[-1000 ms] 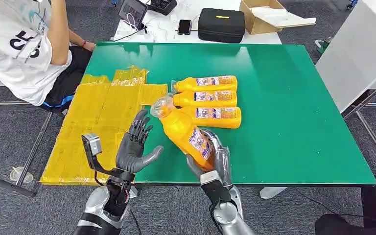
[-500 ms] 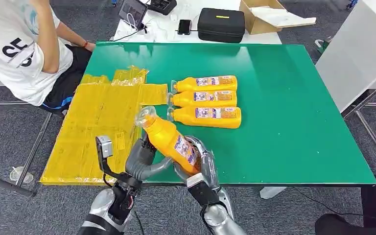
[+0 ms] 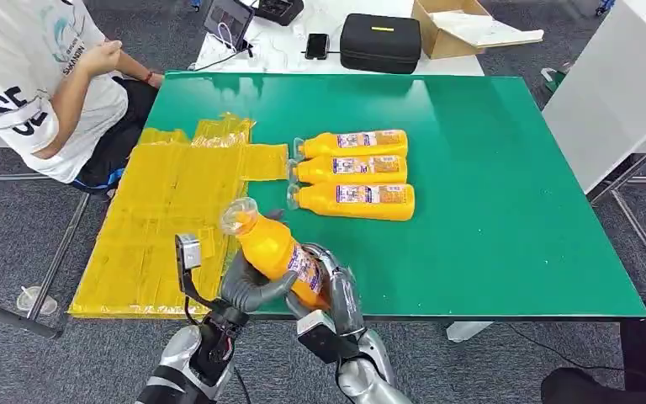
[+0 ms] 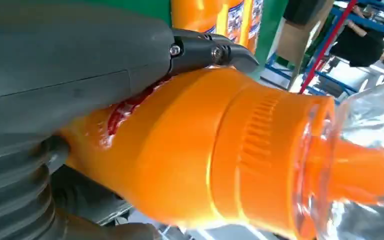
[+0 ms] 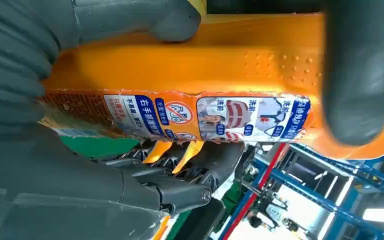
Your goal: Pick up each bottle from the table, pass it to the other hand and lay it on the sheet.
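Note:
An orange bottle [image 3: 273,248] with a clear cap is held tilted over the front edge of the green table [image 3: 488,185], cap pointing at the yellow sheet [image 3: 168,210]. My right hand [image 3: 336,290] grips its lower, labelled part. My left hand [image 3: 248,286] is open at its upper body, thumb across the front. The left wrist view shows the bottle's shoulder and neck [image 4: 230,150] under my left hand [image 4: 70,65]. In the right wrist view the label [image 5: 205,110] lies under my right hand [image 5: 20,60]. Three more orange bottles [image 3: 353,168] lie side by side at mid-table.
A person in a white T-shirt [image 3: 25,76] sits at the table's far left corner, beside the sheet. Behind the table a white desk carries a black case [image 3: 380,42], a cardboard box [image 3: 463,25] and a phone. A white cabinet [image 3: 614,93] stands to the right.
My right hand has carried the bottle leftward and nearer to me. My left hand, still open, has come to the bottle's upper body. The person's arm has shifted.

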Motion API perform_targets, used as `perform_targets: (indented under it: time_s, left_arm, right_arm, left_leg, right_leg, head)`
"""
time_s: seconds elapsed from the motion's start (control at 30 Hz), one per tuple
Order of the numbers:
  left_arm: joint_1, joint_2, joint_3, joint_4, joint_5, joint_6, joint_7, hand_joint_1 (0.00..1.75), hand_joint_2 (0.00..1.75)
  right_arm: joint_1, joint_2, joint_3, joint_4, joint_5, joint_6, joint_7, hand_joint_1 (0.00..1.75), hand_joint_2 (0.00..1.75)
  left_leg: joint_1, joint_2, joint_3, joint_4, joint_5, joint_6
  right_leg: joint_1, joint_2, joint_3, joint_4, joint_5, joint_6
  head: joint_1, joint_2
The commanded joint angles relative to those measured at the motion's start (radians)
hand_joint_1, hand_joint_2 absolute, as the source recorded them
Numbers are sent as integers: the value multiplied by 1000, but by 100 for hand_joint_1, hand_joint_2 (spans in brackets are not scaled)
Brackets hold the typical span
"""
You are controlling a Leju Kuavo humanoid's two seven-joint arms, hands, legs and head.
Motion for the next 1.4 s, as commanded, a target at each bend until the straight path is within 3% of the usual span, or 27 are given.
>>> perform_targets:
  time_s: [0.03,0.33,0.37,0.4,0.43,0.6,1.13,1.17,1.2,1.23,1.27,1.33,1.4]
  left_arm:
    - [-57,32,-70,90,-27,24,8,0,175]
    - [-43,12,-16,44,51,-10,-22,3,175]
    - [-33,5,1,18,68,-6,-34,152,175]
    - [-33,5,1,18,68,-6,-34,175,175]
    - [-16,-3,17,-23,116,-25,-6,175,175]
    - [5,-11,32,-63,178,-35,28,175,175]
    - [17,-4,11,-77,134,16,13,175,175]
    - [16,-3,11,-86,117,30,-1,175,175]
    - [16,-3,11,-86,117,30,-1,175,175]
    - [17,-4,18,-99,83,74,-25,175,175]
    - [21,0,28,-128,8,155,-68,175,175]
    - [24,0,50,-161,-50,224,-90,175,175]
    - [25,-5,94,-209,-176,384,-137,175,175]
  right_arm:
    - [-44,-6,86,55,1,-1,2,175,175]
    - [-45,2,87,89,-8,29,2,175,175]
    - [-45,3,83,94,-12,34,2,175,175]
    - [-45,3,83,94,-12,34,2,175,175]
    - [-46,5,79,101,-13,41,2,175,175]
    - [-49,11,69,128,-3,56,2,175,175]
    - [-49,21,41,136,10,62,2,175,175]
    - [-47,21,38,130,10,65,2,154,175]
    - [-47,21,38,130,10,65,2,0,175]
    - [-41,24,25,112,1,72,2,0,175]
    - [-28,21,3,68,-28,124,2,0,0]
    - [-10,16,-25,6,-26,145,2,0,0]
    - [33,9,-74,-148,-28,164,2,0,0]
  left_leg:
    - [0,1,3,-1,-1,0]
    - [1,1,3,0,-1,0]
    - [1,1,5,0,-2,0]
    - [1,1,4,0,-1,0]
    - [1,2,9,0,-3,1]
    - [1,1,6,0,-2,1]
    - [1,-1,4,0,-1,0]
    - [1,-1,3,0,-1,0]
    - [0,-1,2,0,0,0]
    - [1,0,4,0,-1,0]
    - [1,-1,2,0,-1,0]
    - [0,0,2,0,-1,0]
    - [1,0,1,1,-1,0]
  right_leg:
    - [0,0,3,-1,0,-1]
    - [1,-1,3,-1,-1,-2]
    - [1,-1,5,-1,-1,-2]
    - [1,0,4,-1,-1,-2]
    - [2,0,9,-1,-3,-3]
    - [2,-1,6,-1,-2,-2]
    - [1,-3,4,-1,-2,-2]
    - [1,-2,3,-1,-1,-2]
    - [1,-2,2,-1,-1,-1]
    - [1,-2,4,-1,-1,-2]
    - [1,-2,2,0,-1,-1]
    - [1,-2,2,0,-1,-2]
    - [2,-2,2,0,-1,-2]
  head:
    - [0,0]
    - [0,0]
    - [0,0]
    - [0,0]
    - [0,0]
    - [0,0]
    - [0,0]
    - [0,0]
    - [0,0]
    - [0,0]
    - [0,0]
    - [0,0]
    - [0,0]
